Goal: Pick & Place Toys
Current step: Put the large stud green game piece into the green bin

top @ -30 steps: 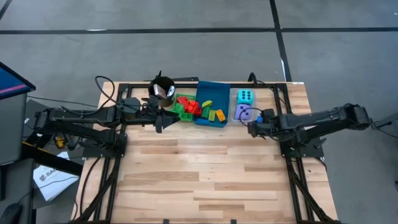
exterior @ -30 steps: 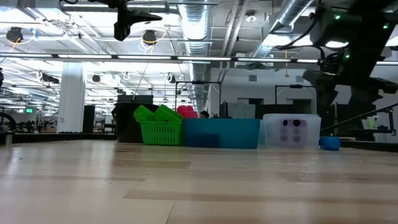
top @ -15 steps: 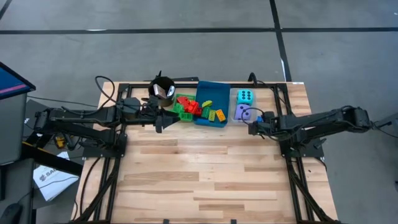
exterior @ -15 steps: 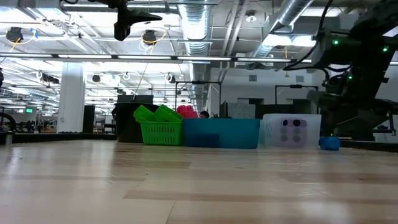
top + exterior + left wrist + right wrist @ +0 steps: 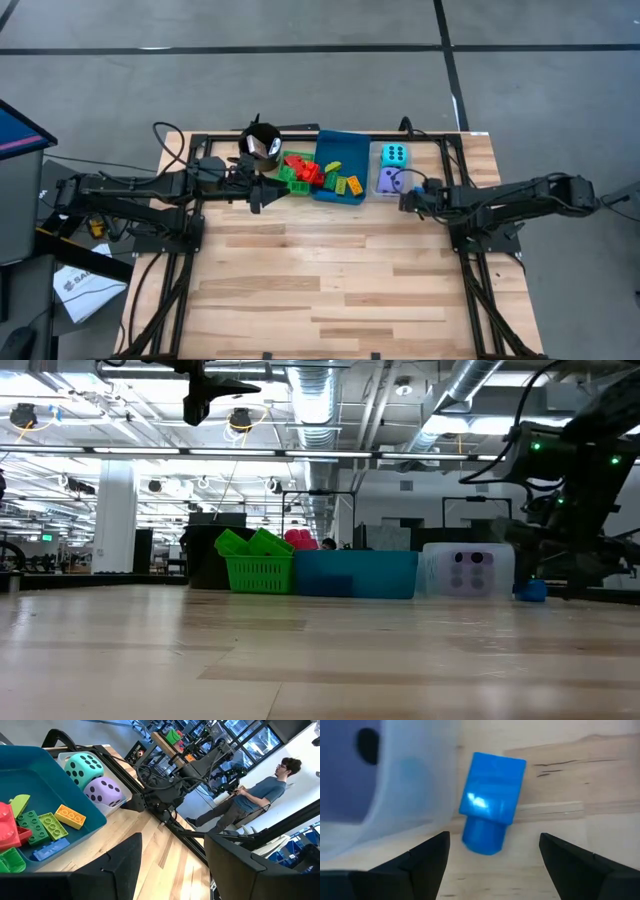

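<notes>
A small blue brick (image 5: 492, 802) lies on the wooden table (image 5: 340, 270), right beside the clear tray (image 5: 468, 570); it also shows in the low view (image 5: 531, 590). My right gripper (image 5: 492, 840) hangs open just above it and points steeply down, one finger on either side, touching nothing. The clear tray holds a cyan die (image 5: 394, 154) and a purple die (image 5: 390, 180). Several coloured bricks (image 5: 47, 827) lie in the blue tray (image 5: 340, 172) and the green tray (image 5: 296, 170). My left gripper (image 5: 270, 192) waits open and empty, high above the table by the green tray.
A black cup (image 5: 262, 140) stands at the far edge, left of the green tray. The three trays stand in a row along the far edge. The table's near half is bare wood. Beyond the table, a person (image 5: 250, 802) stands in the room.
My right gripper has come down toward the blue brick beside the clear tray, turning a little as it went, and its fingers have stayed apart. The brick has not moved.
</notes>
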### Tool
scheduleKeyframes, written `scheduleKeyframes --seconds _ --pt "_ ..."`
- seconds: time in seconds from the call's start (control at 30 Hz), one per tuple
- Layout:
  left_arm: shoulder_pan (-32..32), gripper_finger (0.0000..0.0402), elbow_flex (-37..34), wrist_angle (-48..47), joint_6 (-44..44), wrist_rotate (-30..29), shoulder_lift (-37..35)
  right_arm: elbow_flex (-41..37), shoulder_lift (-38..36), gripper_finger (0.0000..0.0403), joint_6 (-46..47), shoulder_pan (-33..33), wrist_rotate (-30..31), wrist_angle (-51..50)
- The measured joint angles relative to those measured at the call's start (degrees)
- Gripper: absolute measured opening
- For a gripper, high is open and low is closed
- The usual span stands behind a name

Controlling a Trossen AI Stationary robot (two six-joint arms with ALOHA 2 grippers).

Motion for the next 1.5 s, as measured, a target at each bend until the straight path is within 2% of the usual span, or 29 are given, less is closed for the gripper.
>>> scheduleKeyframes --seconds 0.17,0.3,0.43,0.63,0.7,1.0,1.2,1.5 --pt "0.0 0.0208 0.0 0.0 0.0 0.0 -0.01 -0.37 0.0 0.03 0.75 -1.55 -0.21 0.15" --pt "0.0 0.0208 0.0 0.0 0.0 0.0 -0.02 -0.37 0.0 0.0278 0.78 -2.57 -0.21 0.29" --pt "0.01 0.0208 0.0 0.0 0.0 -0.69 -0.02 -0.37 0.0 0.0228 0.76 -3.12 -0.22 0.33" --pt "0.0 0.0208 0.0 0.0 0.0 -0.98 -0.02 -0.37 0.0 0.0121 0.55 -3.18 -0.21 0.36" --pt "0.0 0.0208 0.0 0.0 0.0 -0.98 -0.02 -0.37 0.0 0.0102 -0.39 -3.18 -0.23 0.55" --pt "0.02 0.0208 0.0 0.0 0.0 -1.03 -0.02 0.25 -0.02 0.0103 -0.75 -3.15 -1.8 -0.3" --pt "0.01 0.0208 0.0 0.0 0.0 -1.05 -0.01 4.96 -0.11 0.0103 -2.68 -2.98 -1.79 -7.21" --pt "0.0 0.0208 0.0 0.0 0.0 -1.05 -0.01 17.48 -0.11 0.0103 -8.1 -2.98 5.57 -21.25"
